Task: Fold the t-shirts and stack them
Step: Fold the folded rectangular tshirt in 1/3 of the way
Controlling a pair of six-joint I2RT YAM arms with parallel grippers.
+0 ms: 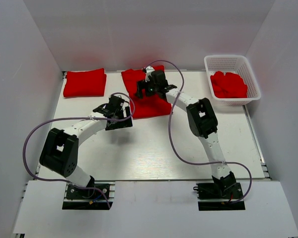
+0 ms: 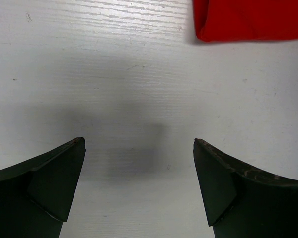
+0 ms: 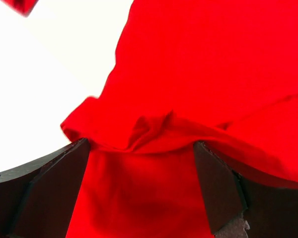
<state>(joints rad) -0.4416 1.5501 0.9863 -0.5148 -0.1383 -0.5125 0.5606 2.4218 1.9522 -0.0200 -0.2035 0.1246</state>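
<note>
Three lots of red cloth lie across the far side of the table (image 1: 154, 153). A folded t-shirt (image 1: 84, 83) sits flat at the far left corner. A middle t-shirt (image 1: 148, 105) lies at the far centre, partly doubled over. Crumpled t-shirts (image 1: 229, 85) fill the white basket (image 1: 255, 82) at the far right. The left gripper (image 2: 139, 142) hangs over bare table beside the middle t-shirt's near left corner, its jaws wide apart with nothing between them. The right gripper (image 3: 139, 143) is over the middle t-shirt, its jaws also wide apart on either side of a bunched ridge of cloth. Its wrist view is too close to tell whether the fingertips touch the fabric.
</note>
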